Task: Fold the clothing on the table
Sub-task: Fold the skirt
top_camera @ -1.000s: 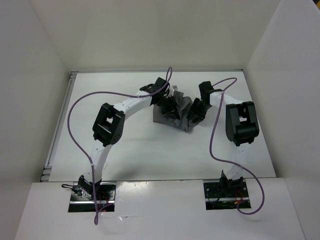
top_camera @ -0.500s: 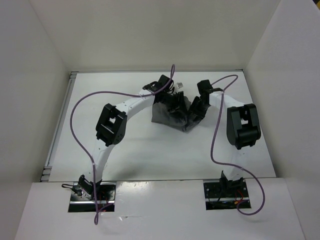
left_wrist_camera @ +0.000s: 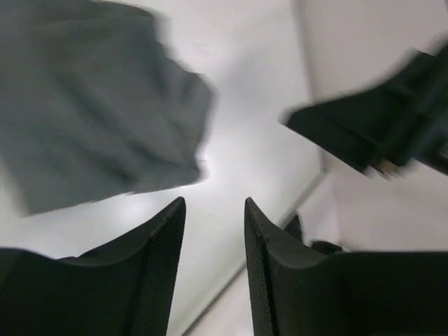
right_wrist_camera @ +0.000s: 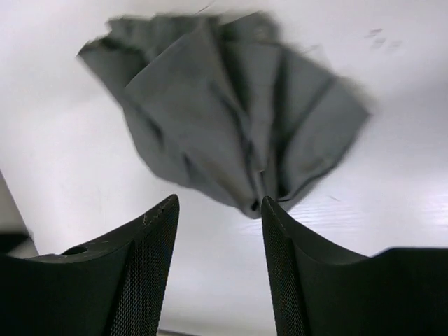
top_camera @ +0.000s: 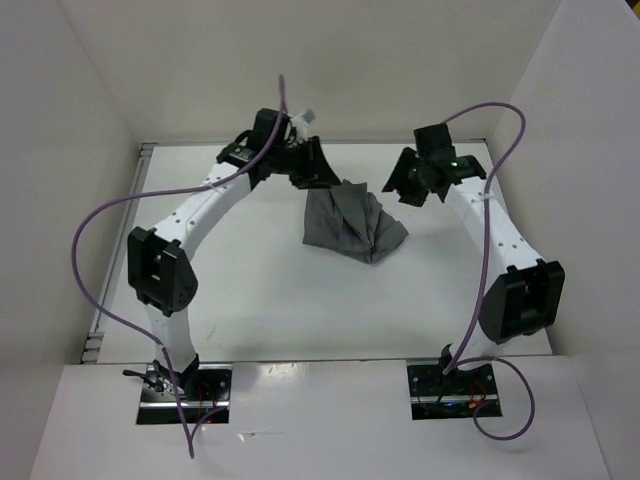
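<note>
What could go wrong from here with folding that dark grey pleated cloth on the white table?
The dark grey pleated fabric garment lies bunched, layers overlapping, so a pinch may catch several layers instead of one edge and fold it crooked. On the glossy white table it might slide rather than lift. Both sets of jaws hang open and empty on either side of it; reaching in together, they could bump.

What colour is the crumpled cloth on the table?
The clothing is plain dark grey, pleated; best seen in the right wrist view.
</note>
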`<state>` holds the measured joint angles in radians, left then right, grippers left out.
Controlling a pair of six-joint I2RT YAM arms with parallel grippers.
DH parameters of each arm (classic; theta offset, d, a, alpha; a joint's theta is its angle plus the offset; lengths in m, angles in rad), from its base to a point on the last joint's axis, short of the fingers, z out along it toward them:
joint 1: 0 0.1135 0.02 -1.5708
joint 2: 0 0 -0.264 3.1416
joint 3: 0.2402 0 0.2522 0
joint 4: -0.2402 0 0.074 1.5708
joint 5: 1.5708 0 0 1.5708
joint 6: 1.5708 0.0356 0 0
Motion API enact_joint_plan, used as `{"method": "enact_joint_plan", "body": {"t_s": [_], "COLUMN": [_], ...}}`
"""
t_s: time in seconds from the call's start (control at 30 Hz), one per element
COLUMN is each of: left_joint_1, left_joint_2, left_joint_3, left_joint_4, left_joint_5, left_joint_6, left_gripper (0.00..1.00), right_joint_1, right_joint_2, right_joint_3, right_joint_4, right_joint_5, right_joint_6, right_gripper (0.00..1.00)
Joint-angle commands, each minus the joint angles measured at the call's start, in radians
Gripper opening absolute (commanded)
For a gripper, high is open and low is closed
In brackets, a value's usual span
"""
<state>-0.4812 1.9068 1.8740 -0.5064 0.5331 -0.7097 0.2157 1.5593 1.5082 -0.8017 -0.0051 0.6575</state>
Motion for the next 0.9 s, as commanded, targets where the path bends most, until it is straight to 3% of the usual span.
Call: {"method": "enact_joint_plan", "body": {"t_s": [0.0, 0.13, 0.33, 0.53, 0.77, 0.8, 0.87], "left_joint_1": [0.113, 0.190, 0.211, 0.220, 0.239, 0.248, 0.248], "left_joint_2": [-0.023, -0.045, -0.005, -0.040, -0.071, -0.071, -0.071], "left_joint_3": [-0.193, -0.349, -0.412, -0.493, -0.524, -0.524, -0.535], "left_joint_4": [-0.051, 0.025, 0.048, 0.058, 0.068, 0.068, 0.068], "left_joint_5": [-0.163, -0.150, -0.095, -0.073, -0.055, -0.055, -0.044], "left_joint_6": [0.062, 0.052, 0.052, 0.061, 0.070, 0.070, 0.070], "left_gripper": [0.46, 0.46, 0.47, 0.47, 0.47, 0.47, 0.47], "right_joint_1": [0.112, 0.207, 0.304, 0.382, 0.392, 0.392, 0.392], "right_joint_2": [0.093, 0.287, 0.497, 0.671, 0.801, 0.833, 0.863], "right_joint_3": [0.082, 0.309, 0.503, 0.670, 0.837, 0.856, 0.918], "right_joint_4": [0.045, -0.039, -0.093, -0.198, -0.351, -0.373, -0.439], "right_joint_5": [-0.079, 0.091, 0.238, 0.430, 0.583, 0.597, 0.640], "right_joint_6": [-0.074, -0.198, -0.249, -0.249, -0.165, -0.151, -0.133], "right_gripper": [0.57, 0.57, 0.57, 0.54, 0.51, 0.49, 0.37]}}
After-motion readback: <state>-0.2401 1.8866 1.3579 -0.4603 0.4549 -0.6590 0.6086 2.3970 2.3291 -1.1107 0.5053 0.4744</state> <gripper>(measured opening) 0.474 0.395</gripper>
